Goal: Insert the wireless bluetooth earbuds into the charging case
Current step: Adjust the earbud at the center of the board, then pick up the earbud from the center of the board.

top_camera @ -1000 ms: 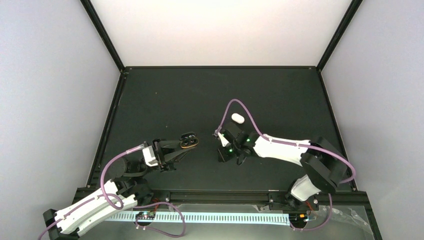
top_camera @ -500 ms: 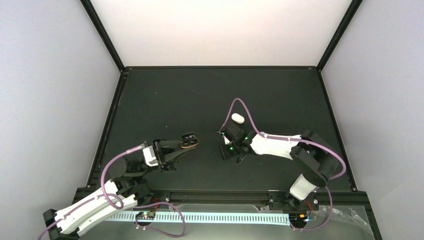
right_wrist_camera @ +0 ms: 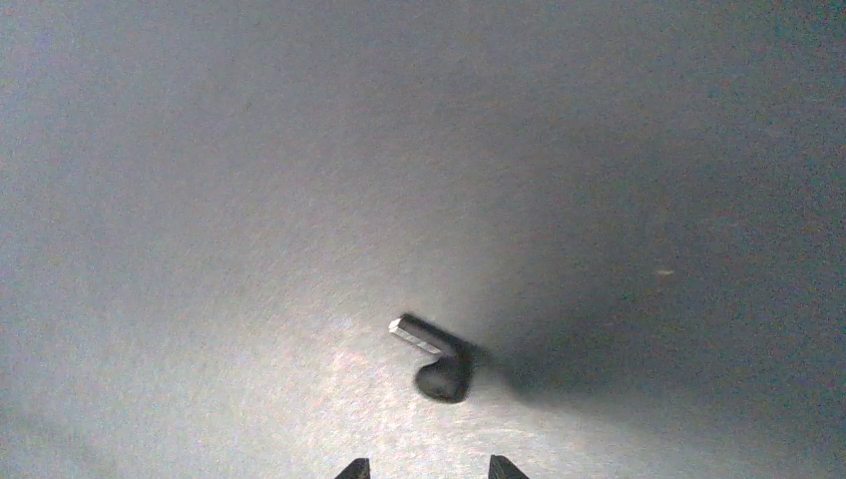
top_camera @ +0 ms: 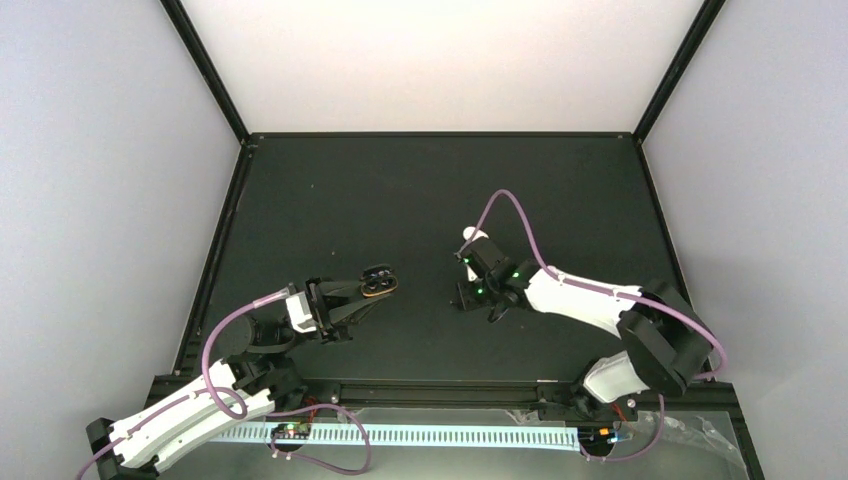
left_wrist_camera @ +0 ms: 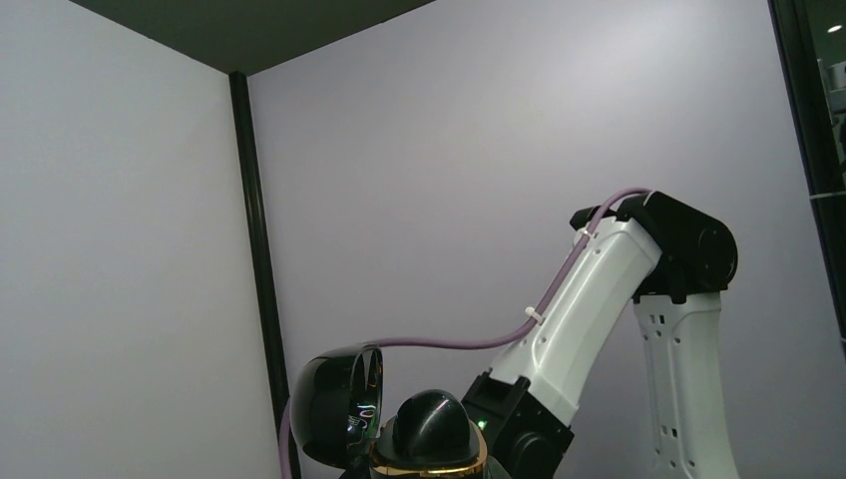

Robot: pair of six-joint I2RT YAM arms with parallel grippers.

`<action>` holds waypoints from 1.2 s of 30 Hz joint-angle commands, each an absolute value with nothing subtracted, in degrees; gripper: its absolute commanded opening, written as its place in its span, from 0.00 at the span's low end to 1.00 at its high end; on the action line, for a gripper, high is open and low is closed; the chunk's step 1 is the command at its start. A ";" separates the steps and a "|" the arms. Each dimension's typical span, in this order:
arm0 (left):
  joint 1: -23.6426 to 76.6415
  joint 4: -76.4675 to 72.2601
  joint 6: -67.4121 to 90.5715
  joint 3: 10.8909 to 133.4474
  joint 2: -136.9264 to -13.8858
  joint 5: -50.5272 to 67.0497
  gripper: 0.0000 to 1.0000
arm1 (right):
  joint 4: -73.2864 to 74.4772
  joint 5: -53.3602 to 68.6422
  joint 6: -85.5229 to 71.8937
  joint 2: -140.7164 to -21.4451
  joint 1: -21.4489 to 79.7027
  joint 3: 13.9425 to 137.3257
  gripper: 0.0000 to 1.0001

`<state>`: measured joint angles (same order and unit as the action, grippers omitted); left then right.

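My left gripper point(top_camera: 368, 291) is shut on the charging case point(top_camera: 378, 283), a glossy black shell with a gold rim and two round sockets facing up. In the left wrist view the charging case point(left_wrist_camera: 429, 444) sits at the bottom edge with its lid point(left_wrist_camera: 334, 404) hinged open to the left. A black dome rises inside the rim, and I cannot tell what it is. One black earbud point(right_wrist_camera: 443, 371) with a short stem lies on the mat, just ahead of my right gripper point(right_wrist_camera: 424, 469). That gripper point(top_camera: 468, 296) is open and holds nothing.
A small white oval point(top_camera: 468, 236) lies on the mat just behind the right wrist, partly covered by it. The right arm point(left_wrist_camera: 589, 299) stands across from the left wrist camera. Black frame rails point(top_camera: 440, 134) border the dark mat.
The right arm has moved right and slightly back, now partly covering the white oval. Its jaws have spread wider. The left arm and the case have not moved.
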<state>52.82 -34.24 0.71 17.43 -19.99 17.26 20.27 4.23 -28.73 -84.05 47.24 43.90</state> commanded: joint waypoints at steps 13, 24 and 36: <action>52.47 -33.91 0.22 17.95 -19.35 17.39 0.01 | 26.69 -1.90 -34.94 -91.25 45.23 52.92 0.41; 52.47 -33.94 0.17 18.02 -19.55 17.36 0.02 | 31.33 -4.12 -33.35 -96.65 47.57 57.73 0.40; 52.47 -33.82 0.18 18.02 -19.55 17.31 0.02 | 31.66 -5.35 -33.08 -98.65 47.92 58.12 0.30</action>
<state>52.82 -33.89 0.62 17.43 -19.88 17.26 30.98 -3.44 -33.39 -97.71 47.88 56.88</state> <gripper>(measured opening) 0.214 0.321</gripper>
